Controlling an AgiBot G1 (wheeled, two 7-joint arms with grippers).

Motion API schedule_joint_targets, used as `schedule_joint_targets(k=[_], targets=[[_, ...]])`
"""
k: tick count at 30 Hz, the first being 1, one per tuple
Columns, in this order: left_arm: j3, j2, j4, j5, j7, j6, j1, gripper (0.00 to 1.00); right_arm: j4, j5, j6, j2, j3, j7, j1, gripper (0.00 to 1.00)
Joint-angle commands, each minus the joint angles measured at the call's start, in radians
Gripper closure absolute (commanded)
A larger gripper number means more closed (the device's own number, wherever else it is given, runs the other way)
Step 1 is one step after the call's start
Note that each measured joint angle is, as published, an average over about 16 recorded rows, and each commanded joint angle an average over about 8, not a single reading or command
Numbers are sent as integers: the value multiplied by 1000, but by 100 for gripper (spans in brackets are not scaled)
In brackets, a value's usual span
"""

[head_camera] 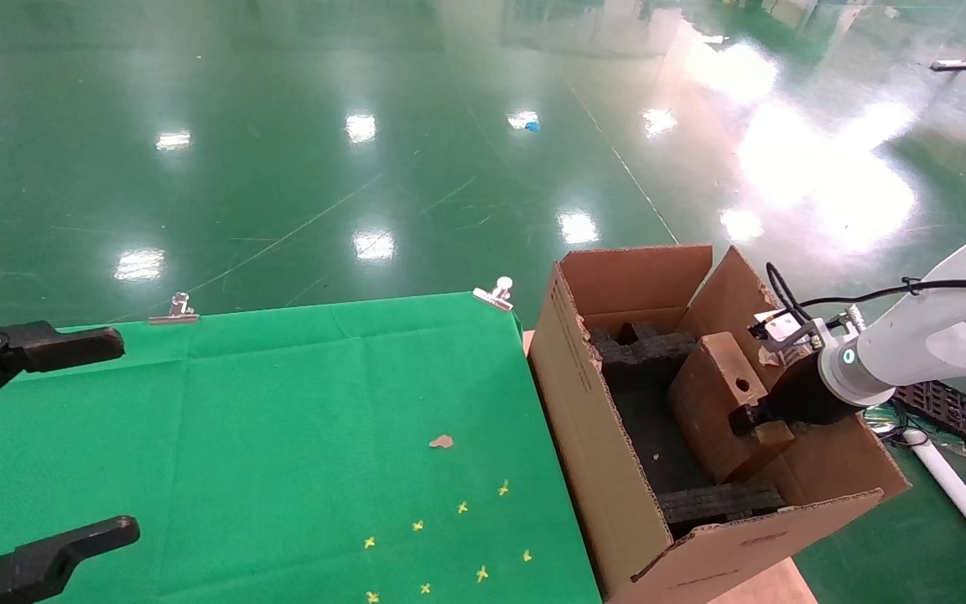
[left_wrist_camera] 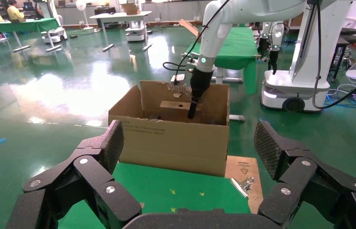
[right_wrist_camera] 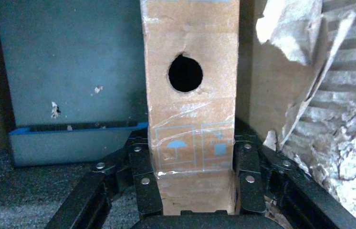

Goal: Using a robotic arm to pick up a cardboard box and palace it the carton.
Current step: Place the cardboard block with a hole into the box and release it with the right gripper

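Note:
The carton stands open beside the table's right edge, with black foam padding inside. The robotic arm reaches into it from the right. My right gripper is shut on the cardboard box, which is tilted inside the carton with its round hole showing. In the right wrist view both fingers press the sides of the cardboard box, and a torn flap stands beside it. I cannot tell whether the box touches the carton floor. My left gripper hangs open over the table's left side.
A green cloth covers the table, held by metal clips at the far edge. Small yellow crosses and a brown scrap lie on it. A black foam tray lies on the floor right of the carton.

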Motion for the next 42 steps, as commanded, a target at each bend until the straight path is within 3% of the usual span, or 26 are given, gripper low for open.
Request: schedule_joint_targets(k=[1,15,22,31,42], targets=[[0,0,0,0,0,0,0,0,-2,-1,-5,0,-1,1,1,0],[1,0,0,-1,0,0,0,0,0,1,-30,0,1,-4,59,0],[1,-1,0,-1,1,-1,0,0,17,2,-98,10,2,-38,188,0],[2,-1,0,-1,1,-1,0,0,38,12,-247,43,10,-113,372,0],[2,-1,0,-2,1,-1,0,0,67,86,-195,87,75,-233,368,0]])
